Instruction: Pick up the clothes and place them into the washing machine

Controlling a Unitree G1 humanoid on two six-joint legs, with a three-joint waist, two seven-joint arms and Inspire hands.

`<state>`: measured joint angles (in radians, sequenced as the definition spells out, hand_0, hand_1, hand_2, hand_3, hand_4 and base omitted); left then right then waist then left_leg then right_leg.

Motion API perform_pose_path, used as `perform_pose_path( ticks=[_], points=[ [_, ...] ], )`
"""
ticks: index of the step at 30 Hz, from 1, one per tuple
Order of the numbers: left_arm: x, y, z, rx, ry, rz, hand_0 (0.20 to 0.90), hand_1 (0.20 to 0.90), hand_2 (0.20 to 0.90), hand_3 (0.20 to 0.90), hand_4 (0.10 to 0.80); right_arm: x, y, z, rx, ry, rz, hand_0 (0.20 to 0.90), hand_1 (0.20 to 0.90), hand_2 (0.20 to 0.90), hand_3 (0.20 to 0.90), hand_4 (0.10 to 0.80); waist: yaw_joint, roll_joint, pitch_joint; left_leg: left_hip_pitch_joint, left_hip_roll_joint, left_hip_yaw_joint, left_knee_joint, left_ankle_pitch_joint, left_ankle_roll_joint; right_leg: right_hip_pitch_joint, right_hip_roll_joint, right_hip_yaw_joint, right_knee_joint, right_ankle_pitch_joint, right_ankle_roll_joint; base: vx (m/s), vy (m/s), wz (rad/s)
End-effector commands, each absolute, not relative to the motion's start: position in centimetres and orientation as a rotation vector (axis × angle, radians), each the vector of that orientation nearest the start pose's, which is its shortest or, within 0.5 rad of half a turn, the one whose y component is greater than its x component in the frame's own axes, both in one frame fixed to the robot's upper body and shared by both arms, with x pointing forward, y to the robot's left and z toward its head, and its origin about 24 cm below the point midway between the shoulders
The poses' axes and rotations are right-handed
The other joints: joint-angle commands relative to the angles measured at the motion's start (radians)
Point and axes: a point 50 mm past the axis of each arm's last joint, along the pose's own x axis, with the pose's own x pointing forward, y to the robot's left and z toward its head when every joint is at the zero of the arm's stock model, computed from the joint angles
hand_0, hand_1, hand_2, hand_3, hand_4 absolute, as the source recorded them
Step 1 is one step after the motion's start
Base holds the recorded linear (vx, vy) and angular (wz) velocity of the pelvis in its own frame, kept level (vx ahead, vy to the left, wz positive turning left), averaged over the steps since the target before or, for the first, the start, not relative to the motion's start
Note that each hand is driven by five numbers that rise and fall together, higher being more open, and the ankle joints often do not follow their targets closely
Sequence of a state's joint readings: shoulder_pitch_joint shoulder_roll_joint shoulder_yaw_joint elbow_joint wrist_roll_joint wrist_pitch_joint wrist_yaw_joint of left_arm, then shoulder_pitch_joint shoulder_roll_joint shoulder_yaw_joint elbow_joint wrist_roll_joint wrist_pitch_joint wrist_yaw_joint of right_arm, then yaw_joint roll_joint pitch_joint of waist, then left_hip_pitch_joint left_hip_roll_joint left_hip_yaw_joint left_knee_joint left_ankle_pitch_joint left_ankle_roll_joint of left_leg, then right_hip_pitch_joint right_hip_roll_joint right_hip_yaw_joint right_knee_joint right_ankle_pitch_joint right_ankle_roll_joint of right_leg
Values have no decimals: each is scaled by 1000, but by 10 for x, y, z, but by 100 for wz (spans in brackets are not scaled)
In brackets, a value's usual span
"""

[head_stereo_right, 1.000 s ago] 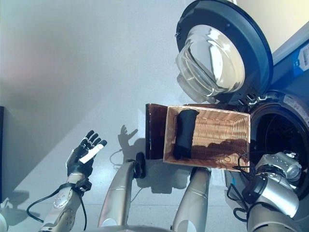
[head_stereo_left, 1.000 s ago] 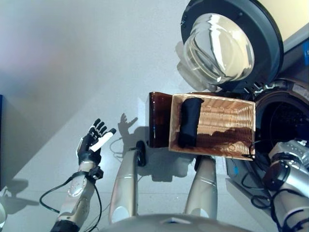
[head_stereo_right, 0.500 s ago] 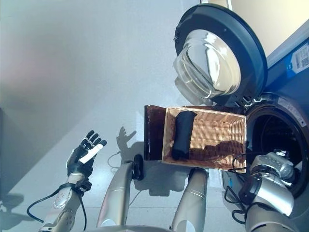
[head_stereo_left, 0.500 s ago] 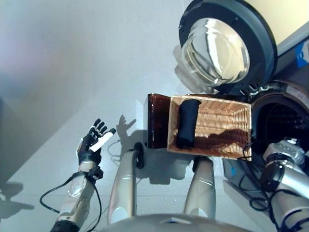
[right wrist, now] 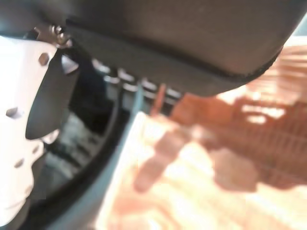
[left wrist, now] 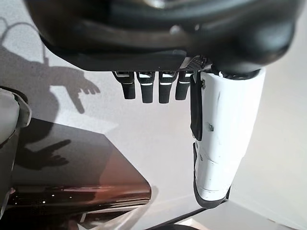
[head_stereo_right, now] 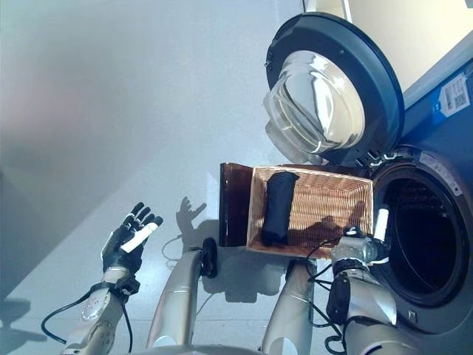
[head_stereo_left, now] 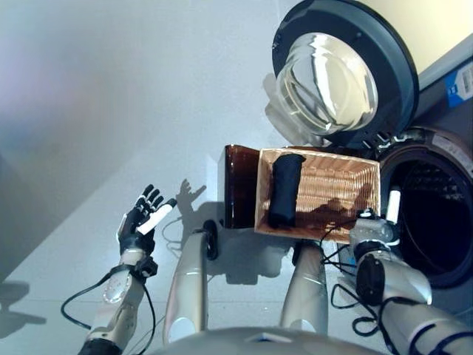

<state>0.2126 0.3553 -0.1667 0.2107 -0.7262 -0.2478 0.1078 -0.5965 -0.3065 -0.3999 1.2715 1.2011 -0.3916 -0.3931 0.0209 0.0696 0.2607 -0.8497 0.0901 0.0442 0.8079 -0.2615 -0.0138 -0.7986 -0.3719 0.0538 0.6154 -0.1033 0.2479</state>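
Evidently we keep our right robot hand [head_stereo_left: 373, 228], fingers spread, beside the woven wicker basket [head_stereo_left: 332, 188] to reach the rolled black garment [head_stereo_left: 284, 189], while our left robot hand [head_stereo_left: 142, 220] hangs open and empty.

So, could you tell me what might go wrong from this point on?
The dark garment lies at the basket's far end from the right hand, so a reach across may snag the wicker rim. The open washer door hangs just above the basket; a lifted arm could strike it. The left hand is open over the floor, too far off to steady the basket.
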Motion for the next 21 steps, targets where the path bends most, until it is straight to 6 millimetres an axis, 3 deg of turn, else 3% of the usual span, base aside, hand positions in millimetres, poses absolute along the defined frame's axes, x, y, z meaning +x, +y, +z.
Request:
perform_pose_path(
  ticks=[1, 5, 8, 14, 21],
  points=[
    [196, 240, -1, -324, 53, 256, 900, 900, 900, 900, 800, 270, -320, -21, 945, 114, -1257, 900, 900, 900, 900, 800, 14, -11, 10, 72, 22, -67, -133, 72, -81, 54, 2, -28, -94, 120, -66, 13, -16, -4],
    [196, 242, 0, -325, 48, 260, 900, 900, 900, 900, 800, 273, -307, -26, 922, 139, -1209, 900, 900, 900, 900, 800, 12, -18, 12, 105, 20, -63, -185, 95, -86, 84, 4, -37, -143, 141, -63, 1, -5, -1],
    [196, 243, -4, -321, 59, 277, 900, 900, 900, 900, 800, 275, -290, -31, 768, 179, -1063, 900, 900, 900, 900, 800, 3, -35, 10, 147, 18, -63, -257, 134, -97, 138, 9, -51, -218, 172, -60, 13, -31, 2],
    [195, 241, -15, -313, 90, 300, 900, 900, 900, 900, 800, 273, -272, -38, 643, 228, -961, 900, 900, 900, 900, 800, -6, -51, 2, 252, 19, -68, -387, 187, -104, 241, 12, -88, -324, 211, -55, 61, -44, 3],
    [195, 243, -21, -299, 107, 337, 900, 900, 900, 900, 800, 272, -256, -41, 442, 271, -818, 900, 900, 900, 900, 800, -11, -74, -17, 356, 43, -79, -508, 244, -115, 350, 19, -121, -419, 246, -47, 81, -46, 5]
  ],
)
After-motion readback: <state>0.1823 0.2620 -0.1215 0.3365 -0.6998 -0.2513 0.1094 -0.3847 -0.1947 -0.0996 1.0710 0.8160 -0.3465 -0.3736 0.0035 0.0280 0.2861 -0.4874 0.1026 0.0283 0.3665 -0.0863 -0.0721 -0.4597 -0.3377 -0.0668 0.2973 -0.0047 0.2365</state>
